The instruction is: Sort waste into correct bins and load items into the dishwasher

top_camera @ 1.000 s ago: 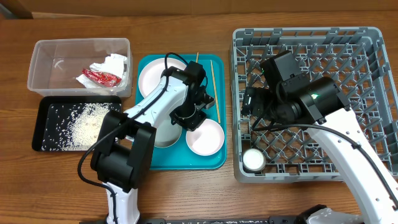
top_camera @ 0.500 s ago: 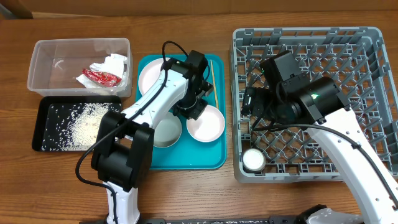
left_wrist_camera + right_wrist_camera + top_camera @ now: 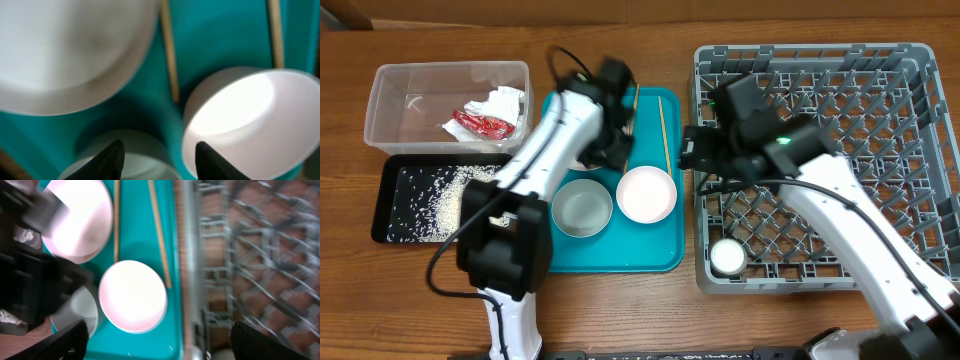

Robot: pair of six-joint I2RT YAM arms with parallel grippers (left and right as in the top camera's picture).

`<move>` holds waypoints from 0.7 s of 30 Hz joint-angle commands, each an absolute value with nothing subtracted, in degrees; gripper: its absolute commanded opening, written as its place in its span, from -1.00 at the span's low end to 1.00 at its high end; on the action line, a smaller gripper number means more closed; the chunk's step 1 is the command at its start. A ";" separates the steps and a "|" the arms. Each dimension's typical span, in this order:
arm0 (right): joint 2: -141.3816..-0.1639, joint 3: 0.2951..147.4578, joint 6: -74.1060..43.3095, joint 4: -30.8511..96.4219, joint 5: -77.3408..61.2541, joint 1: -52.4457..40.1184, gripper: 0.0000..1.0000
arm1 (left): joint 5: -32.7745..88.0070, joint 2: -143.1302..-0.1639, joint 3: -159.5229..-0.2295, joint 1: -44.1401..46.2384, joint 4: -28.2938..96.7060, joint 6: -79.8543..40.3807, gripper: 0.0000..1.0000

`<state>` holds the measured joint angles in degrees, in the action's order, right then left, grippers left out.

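Observation:
My left gripper [image 3: 612, 156] [image 3: 160, 161] is open and empty, above the teal tray between the white plate [image 3: 560, 122] [image 3: 70, 50] and the two bowls. The white bowl [image 3: 646, 193] [image 3: 240, 115] [image 3: 132, 296] and the pale grey-green bowl [image 3: 582, 207] [image 3: 127, 162] sit side by side on the tray. Two chopsticks [image 3: 662, 130] [image 3: 159, 235] lie at the tray's back right. My right gripper [image 3: 689, 152] [image 3: 165, 342] is open and empty at the dish rack's [image 3: 840, 110] left edge. A small white cup [image 3: 727, 258] stands in the rack.
The clear tub [image 3: 390, 100] at back left holds the red wrapper [image 3: 480, 124] and the white napkin [image 3: 502, 102]. The black tray [image 3: 395, 215] in front of it holds rice [image 3: 450, 200]. The teal tray [image 3: 620, 255] lies between the bins and the rack.
My left gripper moved back and left, from over the bowls toward the plate. The white bowl shifted a little backward. My right arm swung left to the rack's left edge.

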<state>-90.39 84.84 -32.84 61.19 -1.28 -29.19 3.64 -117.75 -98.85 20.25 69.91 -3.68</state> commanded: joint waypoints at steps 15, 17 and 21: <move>-111.70 85.45 -22.15 54.08 -0.78 -36.60 0.28 | 8.40 -117.43 -127.61 4.14 77.30 -6.87 0.51; -113.25 85.47 -21.10 54.11 -0.49 -36.60 0.27 | 8.45 -117.43 -127.61 4.45 77.32 -6.87 1.00; -115.04 85.45 -20.95 54.48 0.40 -36.60 0.25 | 8.43 -117.43 -127.61 4.51 77.32 -6.87 1.00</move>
<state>-114.04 84.86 -22.11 54.15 -1.15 -36.42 7.94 -117.78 -126.48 4.40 77.38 -6.48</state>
